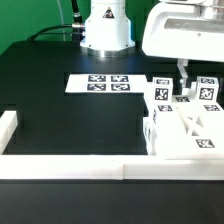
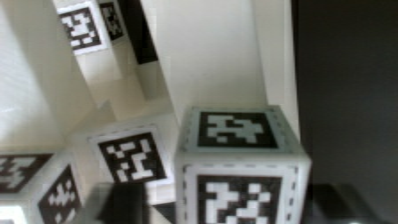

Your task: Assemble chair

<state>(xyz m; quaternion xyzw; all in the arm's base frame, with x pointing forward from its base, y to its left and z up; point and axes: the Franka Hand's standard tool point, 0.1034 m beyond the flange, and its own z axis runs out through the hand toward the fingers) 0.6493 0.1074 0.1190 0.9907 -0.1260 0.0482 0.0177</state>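
At the bench's (image 1: 60, 110) far corner on the exterior view's right, our pincer (image 1: 183, 82) hangs among the clustered chair (image 1: 185, 125) parts; we cannot tell its grip. Best centre squarely on one tagged block before closing.

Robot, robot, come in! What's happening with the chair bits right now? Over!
Gripper down among the chair parts, grip unclear. Parts clustered at the exterior view's right, by the white rail. Marker board lies apart. Nothing blocking.
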